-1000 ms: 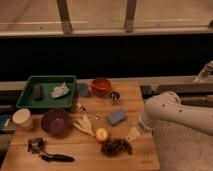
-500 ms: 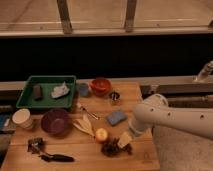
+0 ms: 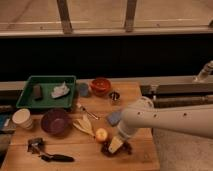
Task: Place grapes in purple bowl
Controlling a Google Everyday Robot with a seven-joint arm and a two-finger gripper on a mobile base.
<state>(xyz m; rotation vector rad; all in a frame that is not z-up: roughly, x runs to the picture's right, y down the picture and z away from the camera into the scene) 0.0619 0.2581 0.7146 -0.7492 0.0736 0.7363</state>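
Observation:
The grapes (image 3: 126, 148), a dark lumpy bunch, lie on the wooden table near its front edge, right of centre. My gripper (image 3: 115, 144) has come in from the right above the bunch, its pale fingers open and covering the middle of it. The grapes still rest on the table. The purple bowl (image 3: 43, 122) stands empty at the left of the table, well away from the gripper.
A yellow-orange fruit (image 3: 101, 134) sits just left of the grapes, and a blue sponge (image 3: 114, 118) lies behind them. Farther back stand a red-orange bowl (image 3: 101, 86) and a green tray (image 3: 45, 78). A paper cup (image 3: 22, 119) is at the far left, with a black tool (image 3: 56, 158) at the front.
The arm has swung left, from beside the sponge to right over the grapes. The grapes have not moved.

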